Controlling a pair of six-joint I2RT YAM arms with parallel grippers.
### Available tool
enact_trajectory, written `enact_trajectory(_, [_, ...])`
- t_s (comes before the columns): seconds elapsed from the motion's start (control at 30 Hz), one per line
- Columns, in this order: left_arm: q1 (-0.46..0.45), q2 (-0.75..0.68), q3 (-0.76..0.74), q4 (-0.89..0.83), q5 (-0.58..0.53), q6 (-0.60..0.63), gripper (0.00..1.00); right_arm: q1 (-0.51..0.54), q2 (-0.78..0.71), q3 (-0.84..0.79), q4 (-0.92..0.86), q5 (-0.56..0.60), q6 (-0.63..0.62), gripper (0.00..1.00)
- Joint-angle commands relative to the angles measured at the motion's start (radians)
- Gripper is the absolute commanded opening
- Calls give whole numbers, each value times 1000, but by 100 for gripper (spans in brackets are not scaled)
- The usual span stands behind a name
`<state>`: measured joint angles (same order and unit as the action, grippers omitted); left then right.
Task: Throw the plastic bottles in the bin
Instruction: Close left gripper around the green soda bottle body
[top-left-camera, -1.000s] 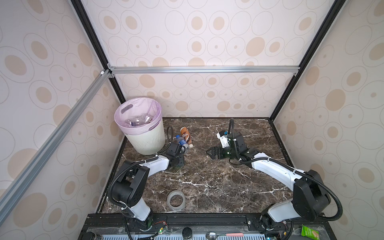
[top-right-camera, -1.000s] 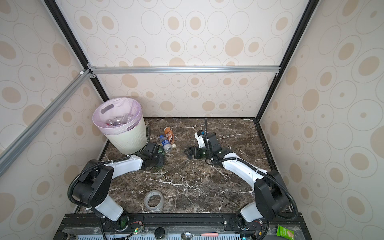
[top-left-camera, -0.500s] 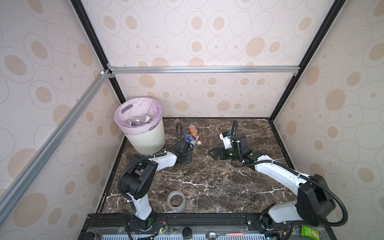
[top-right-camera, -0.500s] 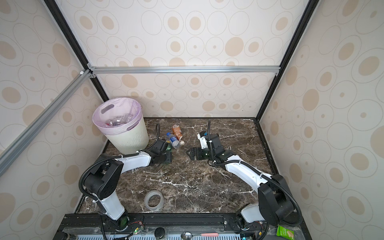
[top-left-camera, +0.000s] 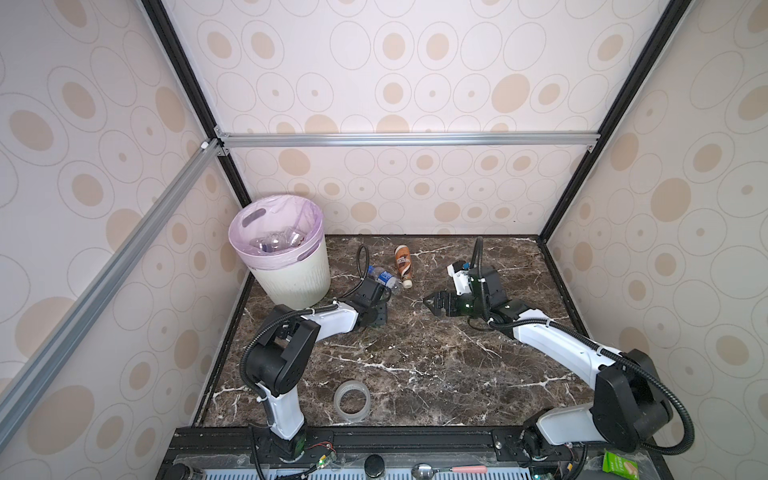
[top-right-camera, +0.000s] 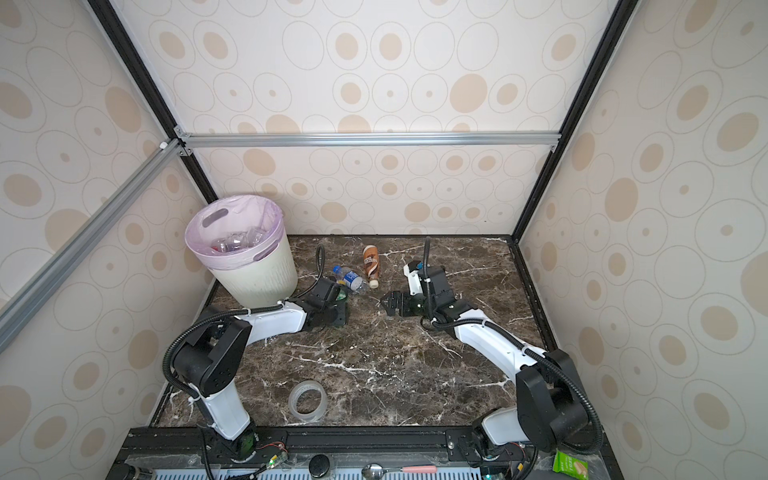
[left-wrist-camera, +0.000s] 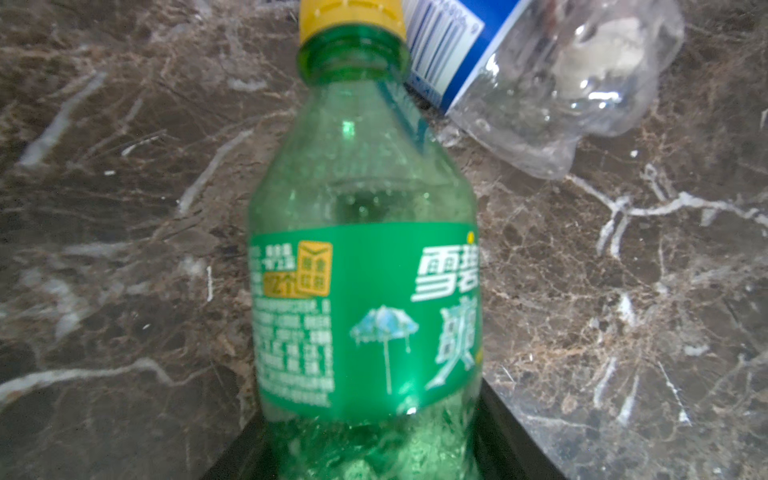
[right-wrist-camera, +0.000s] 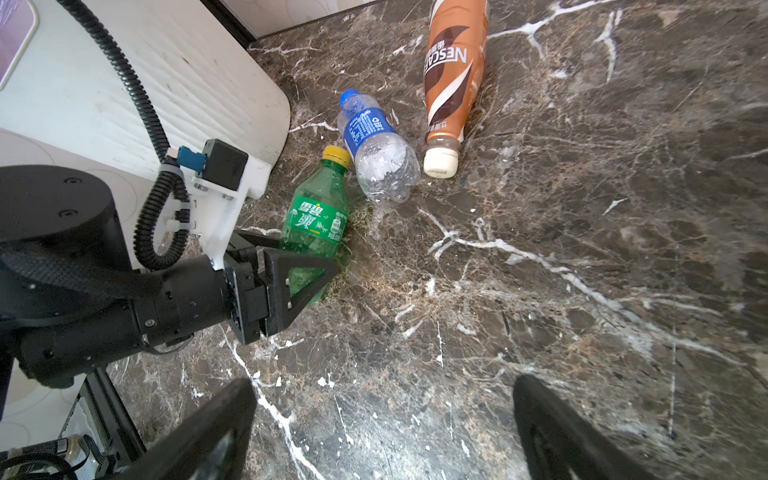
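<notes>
A green bottle (left-wrist-camera: 365, 291) with a yellow cap lies low over the marble table, and my left gripper (left-wrist-camera: 374, 449) is shut on its lower body. The right wrist view shows that green bottle (right-wrist-camera: 316, 220) in the left gripper (right-wrist-camera: 299, 266), its cap against a clear blue-labelled bottle (right-wrist-camera: 376, 153). A brown bottle (right-wrist-camera: 453, 70) lies beside it. In both top views these bottles (top-left-camera: 384, 277) (top-right-camera: 371, 262) lie just right of the cream bin (top-left-camera: 291, 278) (top-right-camera: 257, 278), whose lilac bag holds clear bottles (top-left-camera: 278, 241). My right gripper (right-wrist-camera: 382, 399) (top-left-camera: 432, 300) hangs open and empty, right of them.
A clear tape ring (top-left-camera: 352, 401) (top-right-camera: 307, 401) lies near the table's front edge. A spoon (top-left-camera: 424, 470) and a green packet (top-left-camera: 619, 465) sit on the front rail. Patterned walls close in the back and both sides.
My left gripper has pushed right and away with the green bottle, and the clear and brown bottles have shifted right and back. My right gripper has drifted slightly right, still open.
</notes>
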<state>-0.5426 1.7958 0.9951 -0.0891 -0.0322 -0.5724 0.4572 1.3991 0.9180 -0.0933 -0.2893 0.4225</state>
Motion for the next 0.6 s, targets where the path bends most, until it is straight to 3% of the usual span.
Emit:
enact_trajectory(0.0, [-13,34,29,-20,-8,8,55,-22,14,-12,0,14,20,100])
enact_trajectory(0.57, [-20,28,20,-13,-14,28,54,-54,84,-3,6,17,24,100])
